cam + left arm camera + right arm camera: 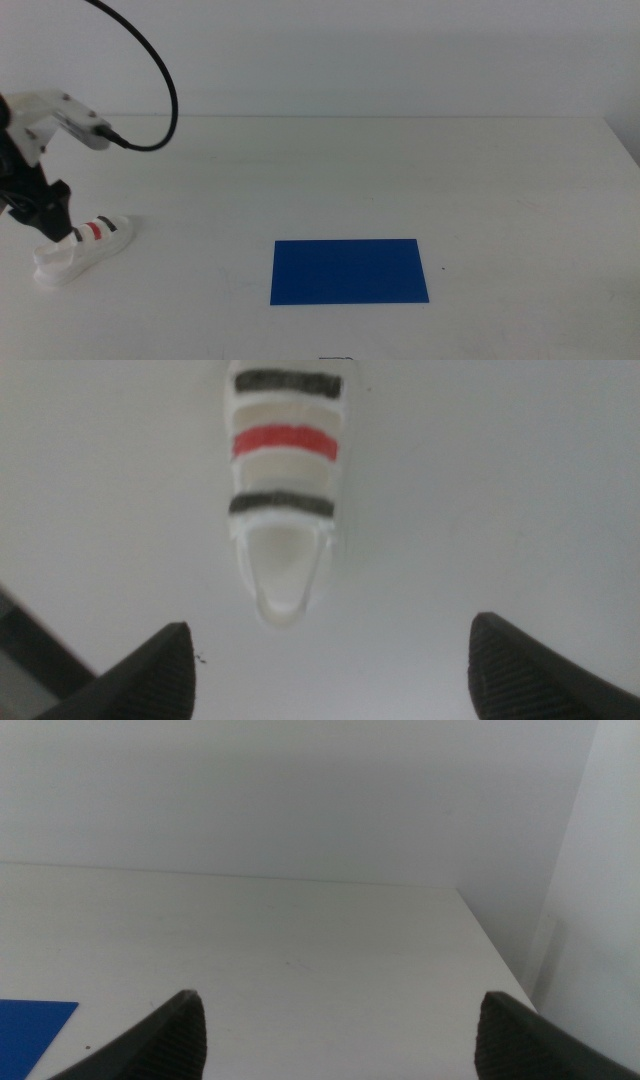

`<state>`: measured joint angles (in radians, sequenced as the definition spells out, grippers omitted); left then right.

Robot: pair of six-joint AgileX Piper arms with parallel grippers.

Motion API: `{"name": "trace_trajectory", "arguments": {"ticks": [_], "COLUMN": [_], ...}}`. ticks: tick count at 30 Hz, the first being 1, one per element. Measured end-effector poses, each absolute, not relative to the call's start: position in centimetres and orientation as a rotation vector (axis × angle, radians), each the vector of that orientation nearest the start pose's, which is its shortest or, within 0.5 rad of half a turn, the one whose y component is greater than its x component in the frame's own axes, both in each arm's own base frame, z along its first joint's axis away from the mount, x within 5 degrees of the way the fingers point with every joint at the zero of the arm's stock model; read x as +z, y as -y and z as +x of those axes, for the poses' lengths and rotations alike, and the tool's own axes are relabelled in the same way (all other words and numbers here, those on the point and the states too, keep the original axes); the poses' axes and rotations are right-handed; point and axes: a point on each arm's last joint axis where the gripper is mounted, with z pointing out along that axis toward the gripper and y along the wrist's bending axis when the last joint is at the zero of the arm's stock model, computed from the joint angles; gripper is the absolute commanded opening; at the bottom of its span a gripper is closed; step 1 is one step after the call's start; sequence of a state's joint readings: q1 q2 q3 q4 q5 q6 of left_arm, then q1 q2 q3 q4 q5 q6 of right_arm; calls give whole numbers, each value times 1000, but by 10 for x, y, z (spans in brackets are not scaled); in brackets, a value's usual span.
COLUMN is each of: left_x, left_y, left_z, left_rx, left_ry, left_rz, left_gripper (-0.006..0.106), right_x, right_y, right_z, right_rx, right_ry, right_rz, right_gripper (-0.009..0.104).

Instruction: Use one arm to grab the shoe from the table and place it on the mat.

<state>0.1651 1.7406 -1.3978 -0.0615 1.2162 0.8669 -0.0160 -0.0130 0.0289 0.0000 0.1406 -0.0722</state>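
Altogether: one shoe (80, 248) lower left, one mat (349, 270) lower centre, one table (400, 170), left gripper (45, 220) spread wide above shoe, right gripper (340, 1035) likewise released.

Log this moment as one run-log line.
left gripper: open, over shoe heel | right gripper: open, waiting | mat: bare | shoe on table

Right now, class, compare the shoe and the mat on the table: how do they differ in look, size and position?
The shoe is white with black and red straps; the mat is solid blue. The shoe stands thick-soled and raised; the mat lies flat and thin. The shoe is shorter than the mat. The left gripper hangs open over the shoe; nothing is near the mat. Both rest on the white table.
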Motion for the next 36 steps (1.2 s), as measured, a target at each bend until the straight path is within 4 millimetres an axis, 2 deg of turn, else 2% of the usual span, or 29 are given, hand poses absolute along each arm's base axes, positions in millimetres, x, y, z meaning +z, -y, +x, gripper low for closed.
{"name": "trace_trajectory", "arguments": {"ticks": [6,10,19,26,30,36], "left_x": [235,222,191,168,157,157], "left_y": [-53,-55,-57,-57,-58,-57], "left_z": [354,363,378,382,384,385], "left_rx": [-45,-17,-26,-75,-94,-104], "left_ry": [-2883,-2837,-2832,-2877,-2893,-2929], "left_rz": [1079,1128,1133,1146,1148,1080], "left_gripper": [94,94,94,86,68,20], "right_x": [191,191,191,191,191,191], "right_y": [1,1,1,1,1,1], "right_z": [56,56,56,56,56,56], "right_rx": [-68,-68,-68,-68,-68,-68], "right_ry": [-1640,-1640,-1640,-1640,-1640,-1640], "right_rz": [-46,-46,-46,-46,-46,-46], "right_gripper": [94,94,94,94,94,94]}}
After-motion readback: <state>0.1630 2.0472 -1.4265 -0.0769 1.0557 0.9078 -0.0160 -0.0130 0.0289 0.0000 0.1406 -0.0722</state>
